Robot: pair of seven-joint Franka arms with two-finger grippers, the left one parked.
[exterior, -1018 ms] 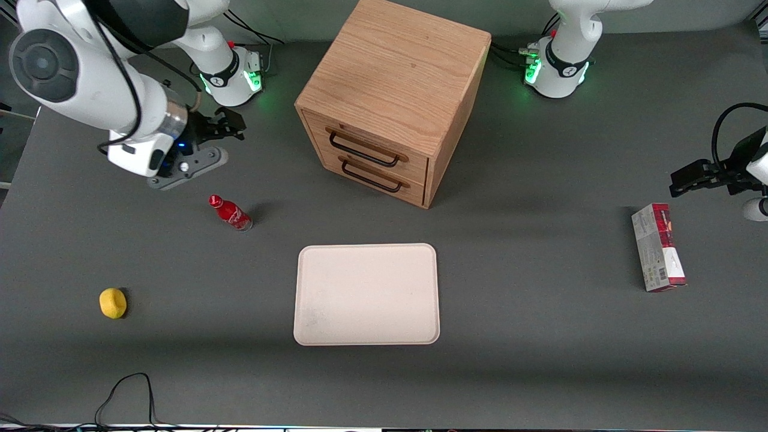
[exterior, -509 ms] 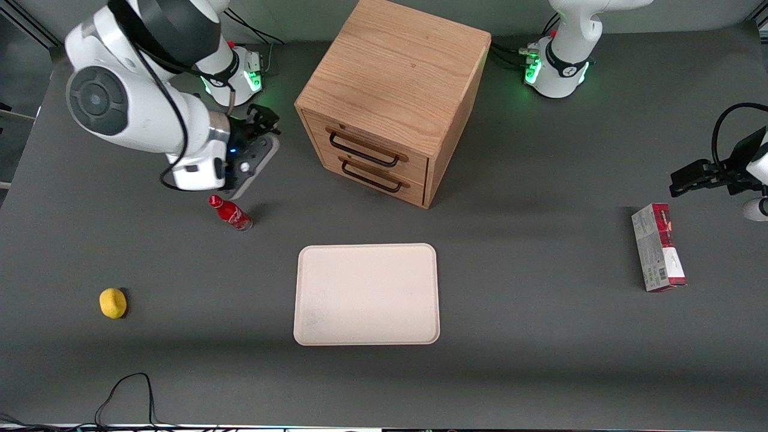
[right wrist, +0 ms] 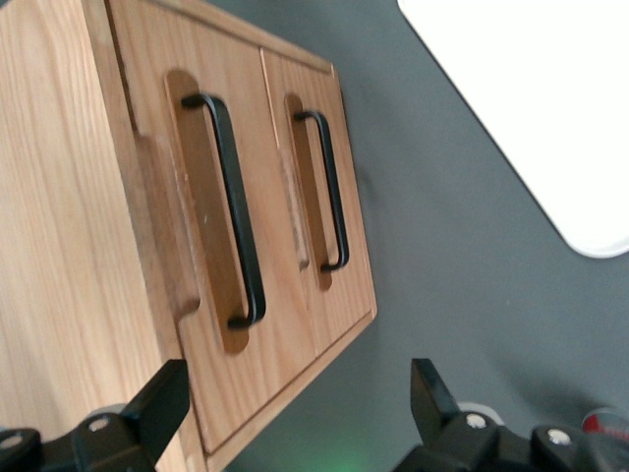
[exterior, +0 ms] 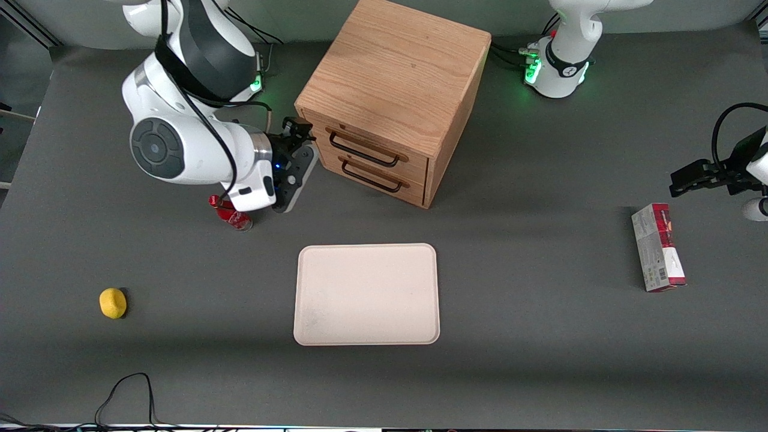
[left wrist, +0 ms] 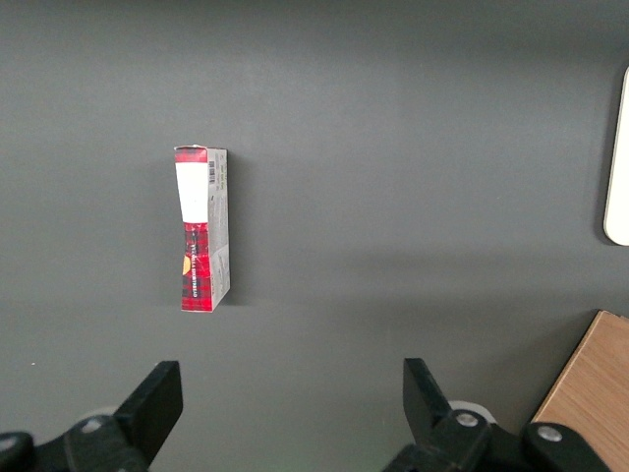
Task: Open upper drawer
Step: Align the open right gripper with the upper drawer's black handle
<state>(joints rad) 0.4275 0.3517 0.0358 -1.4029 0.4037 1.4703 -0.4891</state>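
Observation:
The wooden cabinet (exterior: 396, 66) stands at the back middle of the table. Its upper drawer (exterior: 414, 165) is closed, and its black wire handle (exterior: 363, 157) sits above the same handle of the lower drawer (exterior: 372, 180). My right gripper (exterior: 298, 133) is open and empty. It hovers just off the cabinet's front corner at the working arm's end, higher than the upper drawer and touching nothing. In the right wrist view the upper drawer's handle (right wrist: 234, 211) and the lower drawer's handle (right wrist: 329, 192) lie ahead of the open gripper (right wrist: 295, 388).
A red bottle (exterior: 234, 219) stands under my wrist, partly hidden by it. A pale tray (exterior: 366, 294) lies nearer the front camera than the cabinet and also shows in the right wrist view (right wrist: 531, 108). A yellow lump (exterior: 113, 303) lies toward the working arm's end. A red-and-white box (exterior: 658, 247) lies toward the parked arm's end.
My right arm has swung from the working arm's end toward the cabinet. The gripper now sits by the cabinet's front corner. The drawers have not moved.

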